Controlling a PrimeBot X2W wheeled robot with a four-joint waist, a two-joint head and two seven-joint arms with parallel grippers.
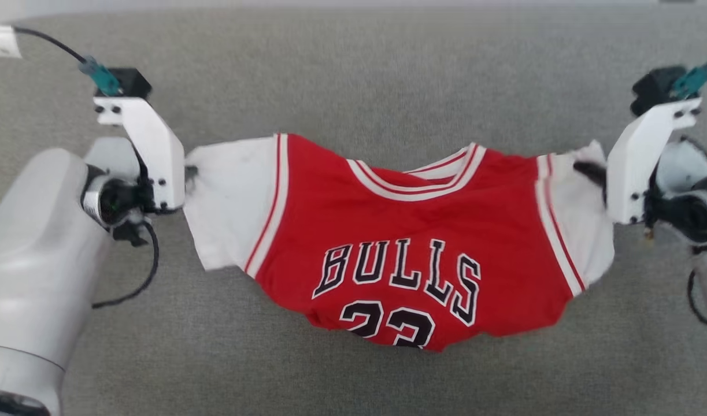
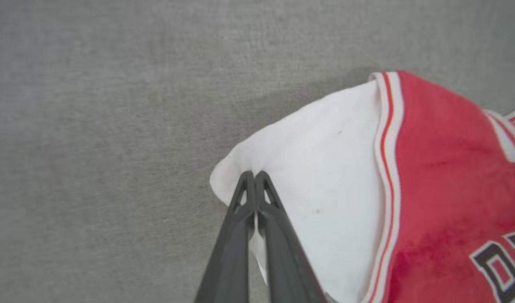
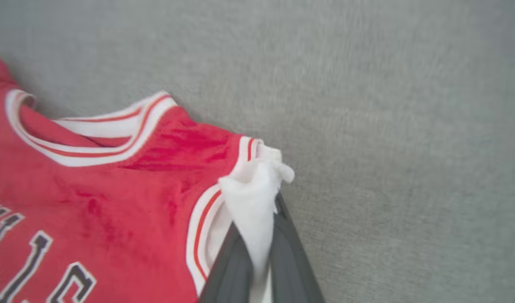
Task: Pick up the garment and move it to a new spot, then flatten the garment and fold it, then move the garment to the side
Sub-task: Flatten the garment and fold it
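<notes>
The garment, a red jersey with white sleeves and black "BULLS 23" lettering facing up, hangs stretched between my two arms above the grey surface, sagging in the middle. My left gripper is shut on the edge of one white sleeve; in the left wrist view its fingertips pinch the cloth's corner. My right gripper is shut on the other white sleeve, whose bunched cloth is pulled down between the two dark fingers.
A grey fabric-covered surface spreads out on all sides under the jersey. A black cable loops off my left wrist.
</notes>
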